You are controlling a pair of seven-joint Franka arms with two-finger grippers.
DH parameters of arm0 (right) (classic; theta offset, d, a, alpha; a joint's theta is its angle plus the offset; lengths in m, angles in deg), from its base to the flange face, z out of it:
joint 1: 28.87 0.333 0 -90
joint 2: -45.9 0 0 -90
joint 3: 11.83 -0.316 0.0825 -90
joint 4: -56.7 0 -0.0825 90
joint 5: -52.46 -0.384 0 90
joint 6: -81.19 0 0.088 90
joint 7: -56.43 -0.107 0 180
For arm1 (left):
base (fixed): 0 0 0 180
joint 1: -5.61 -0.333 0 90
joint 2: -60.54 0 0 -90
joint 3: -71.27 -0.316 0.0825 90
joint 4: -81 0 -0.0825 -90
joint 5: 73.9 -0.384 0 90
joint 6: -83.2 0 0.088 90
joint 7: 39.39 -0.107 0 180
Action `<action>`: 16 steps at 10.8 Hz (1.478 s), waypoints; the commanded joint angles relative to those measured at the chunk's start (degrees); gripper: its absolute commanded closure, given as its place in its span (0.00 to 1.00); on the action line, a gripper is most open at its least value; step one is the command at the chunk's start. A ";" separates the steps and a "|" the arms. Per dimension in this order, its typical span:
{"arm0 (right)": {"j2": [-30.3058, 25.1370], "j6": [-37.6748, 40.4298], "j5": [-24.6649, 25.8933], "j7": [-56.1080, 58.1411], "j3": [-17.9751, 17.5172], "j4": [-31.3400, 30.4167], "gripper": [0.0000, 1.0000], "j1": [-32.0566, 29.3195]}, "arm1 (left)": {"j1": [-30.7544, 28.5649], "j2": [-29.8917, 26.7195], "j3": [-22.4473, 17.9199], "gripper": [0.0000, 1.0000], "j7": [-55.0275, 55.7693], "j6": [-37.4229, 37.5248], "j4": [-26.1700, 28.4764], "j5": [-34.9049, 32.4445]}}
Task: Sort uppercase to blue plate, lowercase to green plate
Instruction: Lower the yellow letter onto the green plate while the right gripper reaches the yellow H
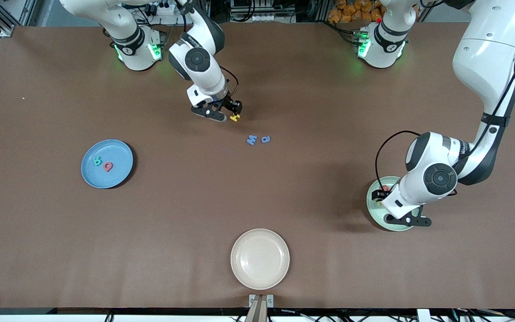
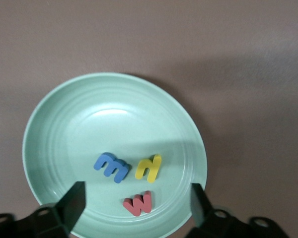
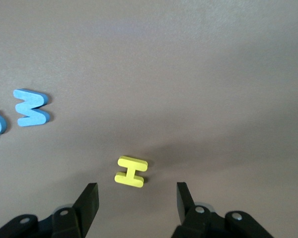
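My left gripper [image 2: 136, 192] hangs open over the pale green plate [image 2: 49, 124], nothing between its fingers. A red w [image 2: 139, 203], a yellow lowercase letter [image 2: 149, 167] and a blue lowercase letter [image 2: 111, 167] lie in that plate. My right gripper [image 3: 137, 191] is open just above the table, close beside the yellow H [image 3: 131, 171]. The blue W [image 1: 251, 140] and the blue a [image 1: 265, 139] lie side by side, nearer the front camera than the H [image 1: 235, 118]. The blue plate [image 1: 119, 154] holds the teal R [image 1: 97, 161] and the red Q [image 1: 108, 167].
A cream plate [image 1: 260, 258] sits by the table edge nearest the front camera, with nothing in it. The left arm's hand covers most of the green plate [image 1: 375, 210] in the front view. Bare brown tabletop lies between the plates.
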 commanded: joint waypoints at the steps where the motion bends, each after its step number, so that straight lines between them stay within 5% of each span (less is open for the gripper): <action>1: 2.90 -2.57 0.33 -3.92 -0.15 0.40 0.28 1.46 | 0.06 -3.30 1.09 0.00 -1.01 0.68 0.54 0.48; 9: 6.78 -5.03 4.46 -7.97 -0.15 2.34 0.32 1.90 | 0.94 -8.32 12.94 0.00 23.90 1.13 8.44 3.56; 16: 8.80 -5.12 13.60 -14.39 -0.15 3.04 0.47 1.99 | 17.80 -5.95 13.40 0.00 53.62 -0.89 10.29 0.83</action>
